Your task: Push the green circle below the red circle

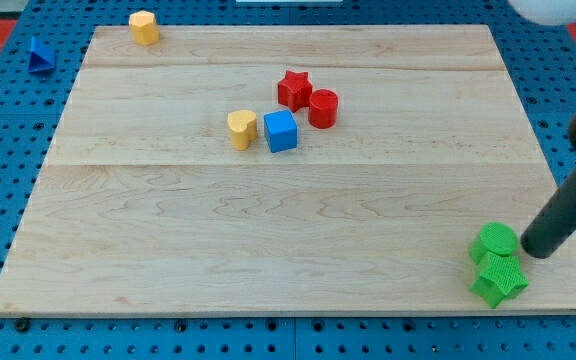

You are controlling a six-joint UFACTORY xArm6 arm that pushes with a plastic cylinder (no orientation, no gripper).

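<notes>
Green circle [495, 241] is sitting at the tabletop's [268, 240] lower right, touching a green star [499, 279] — my tip [538, 249] (no end effector) is resting just beside its right — red circle [323, 108] well apart.

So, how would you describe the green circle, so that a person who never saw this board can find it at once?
Start at the wooden board and go to its corner at the view's bottom right, where two green blocks touch. The green circle is the upper one, round with a flat top, and my tip is right beside it on the view's right. The green star below it has points.
</notes>
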